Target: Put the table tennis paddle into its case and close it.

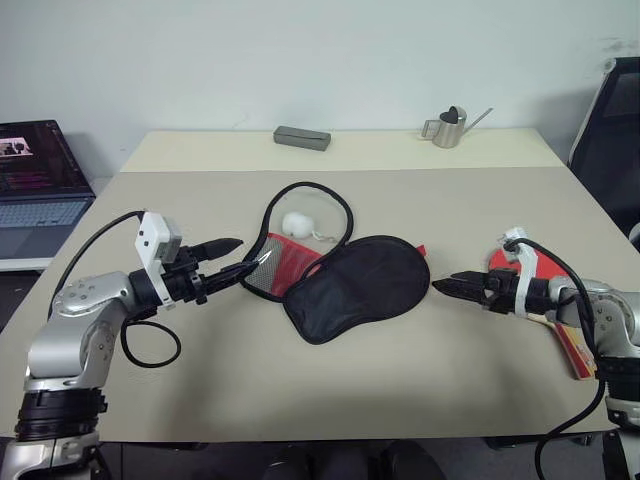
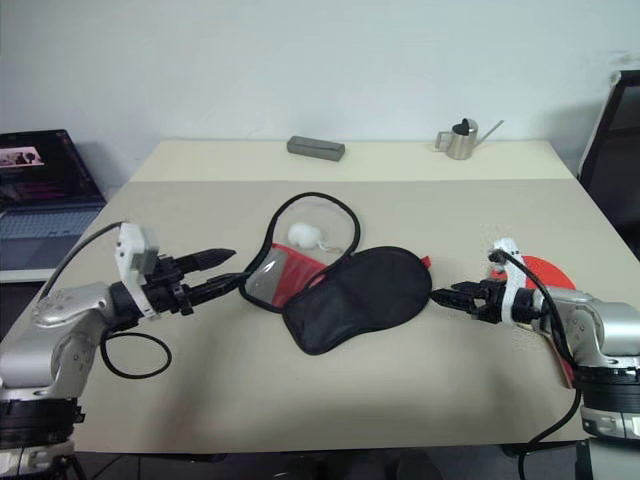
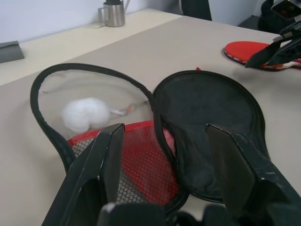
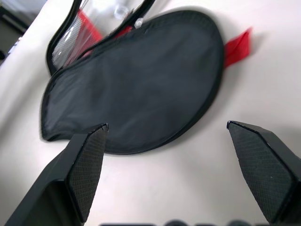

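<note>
both end effectors empty, fingers apart: left end effector [image 1: 235,257] at the open mesh flap of the case [image 1: 355,285], right end effector [image 1: 448,287] just off its black side. paddle [image 3: 247,51] flat on tabletop [image 1: 400,190] behind the right end effector, not yet inside. risk: dragging the soft case instead of opening it, knocking the white ball [image 1: 297,223].

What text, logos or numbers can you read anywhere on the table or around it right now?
None can be read.
The case: no lettering shows on its black side or red mesh side.
The laptop screen: bright marks, too small to read.
The watering can and the grey box: no markings show.
</note>
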You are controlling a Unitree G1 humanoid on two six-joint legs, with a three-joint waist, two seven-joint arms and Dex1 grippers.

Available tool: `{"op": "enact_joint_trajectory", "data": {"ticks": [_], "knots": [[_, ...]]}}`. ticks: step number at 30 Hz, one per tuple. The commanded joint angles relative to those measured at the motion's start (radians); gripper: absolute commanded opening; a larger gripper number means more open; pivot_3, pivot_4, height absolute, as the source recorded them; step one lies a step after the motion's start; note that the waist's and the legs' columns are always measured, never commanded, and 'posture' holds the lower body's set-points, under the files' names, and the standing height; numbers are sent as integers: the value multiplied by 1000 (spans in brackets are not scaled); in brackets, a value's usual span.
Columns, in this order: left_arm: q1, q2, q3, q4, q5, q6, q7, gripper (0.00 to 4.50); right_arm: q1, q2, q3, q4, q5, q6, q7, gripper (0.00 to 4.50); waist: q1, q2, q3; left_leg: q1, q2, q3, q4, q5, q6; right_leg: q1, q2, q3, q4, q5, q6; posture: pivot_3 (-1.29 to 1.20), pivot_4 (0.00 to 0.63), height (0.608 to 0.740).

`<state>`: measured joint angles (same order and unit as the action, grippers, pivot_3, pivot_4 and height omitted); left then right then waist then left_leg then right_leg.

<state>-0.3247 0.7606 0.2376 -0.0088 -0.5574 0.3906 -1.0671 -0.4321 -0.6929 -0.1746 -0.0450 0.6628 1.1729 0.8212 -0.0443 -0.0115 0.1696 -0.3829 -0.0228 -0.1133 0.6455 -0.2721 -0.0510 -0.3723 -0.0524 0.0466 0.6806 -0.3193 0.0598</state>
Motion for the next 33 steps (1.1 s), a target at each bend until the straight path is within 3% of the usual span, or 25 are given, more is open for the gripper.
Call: {"op": "enact_joint_trajectory", "data": {"ticks": [1,18,33], "knots": [[-26,16,11,-26,-20,7,-13,2991,18,-17,-13,-74,56,46,10,4445,1,0,0,0,0,0,0,0,0,0,0,0,0,0,0,0,150,740],[25,10,-27,-79,-26,26,-89,2991,35,138,43,-80,35,22,-126,4445,-5,0,0,0,0,0,0,0,0,0,0,0,0,0,0,0,150,740],[41,22,-40,-99,-41,48,-144,2991,-96,292,1,9,55,76,-249,4445,-9,0,0,0,0,-1,0,0,0,0,1,0,0,0,0,0,150,740]]}}
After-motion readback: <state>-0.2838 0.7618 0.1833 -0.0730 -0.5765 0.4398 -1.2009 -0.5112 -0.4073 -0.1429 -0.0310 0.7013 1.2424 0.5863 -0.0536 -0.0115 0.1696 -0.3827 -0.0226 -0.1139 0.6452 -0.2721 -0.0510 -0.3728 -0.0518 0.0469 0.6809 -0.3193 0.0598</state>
